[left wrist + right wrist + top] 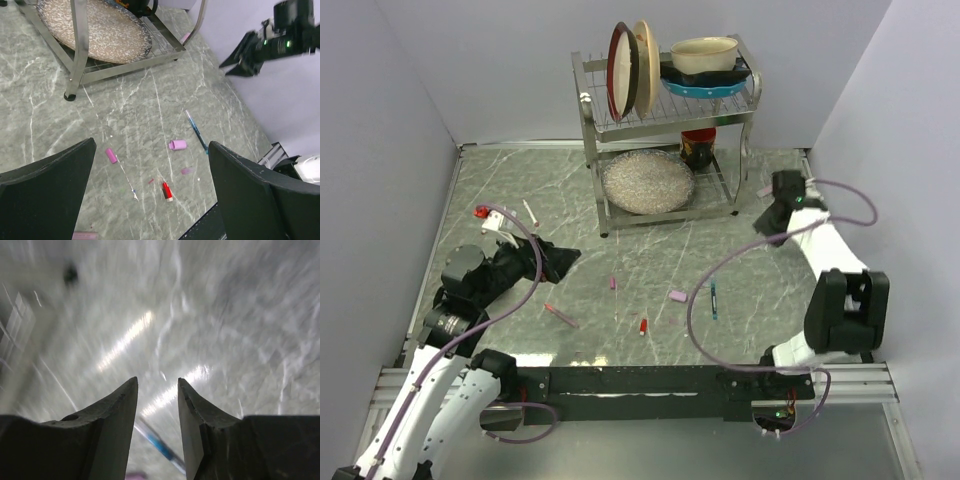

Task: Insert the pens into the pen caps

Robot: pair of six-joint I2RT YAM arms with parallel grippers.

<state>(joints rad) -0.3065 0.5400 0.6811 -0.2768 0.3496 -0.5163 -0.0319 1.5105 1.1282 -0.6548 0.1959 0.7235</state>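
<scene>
Widely parted left gripper (563, 258), blue pen (713, 300) — untouched

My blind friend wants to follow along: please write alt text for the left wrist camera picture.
The left gripper, its dark fingers wide open, frames a grey marbled table scattered with a magenta cap, a pale pink cap, a red cap and a blue pen. Behind stands a metal rack holding a speckled plate; the right gripper hangs at upper right.

dish rack (705, 103), upright plates (632, 68), bowl (704, 55); speckled platter (648, 181)
</scene>
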